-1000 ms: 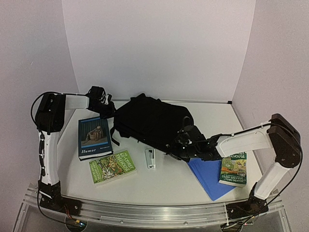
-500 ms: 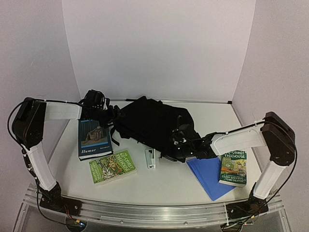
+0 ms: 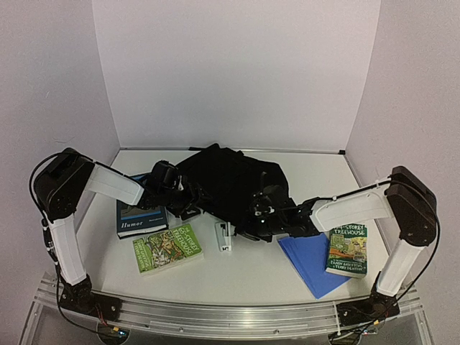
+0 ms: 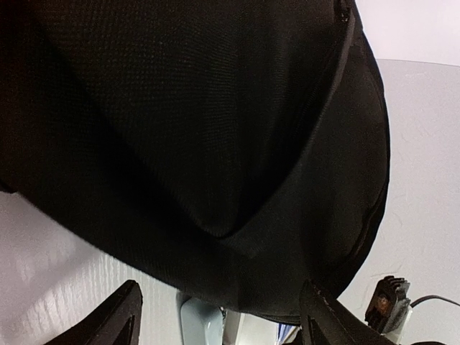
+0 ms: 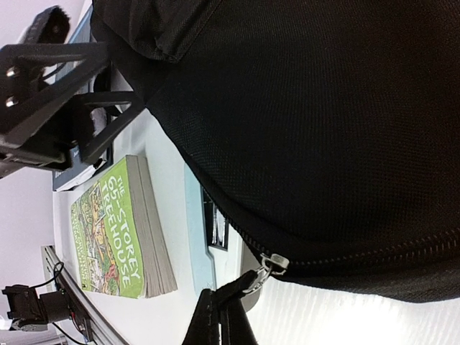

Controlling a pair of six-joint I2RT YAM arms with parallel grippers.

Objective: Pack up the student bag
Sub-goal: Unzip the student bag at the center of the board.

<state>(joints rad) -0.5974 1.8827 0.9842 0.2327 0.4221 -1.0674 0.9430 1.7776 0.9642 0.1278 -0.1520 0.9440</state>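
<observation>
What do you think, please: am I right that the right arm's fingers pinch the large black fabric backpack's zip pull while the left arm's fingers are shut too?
Not quite: the left wrist view shows the left fingers open before the large black fabric backpack. The right fingers do pinch its zip pull.
</observation>
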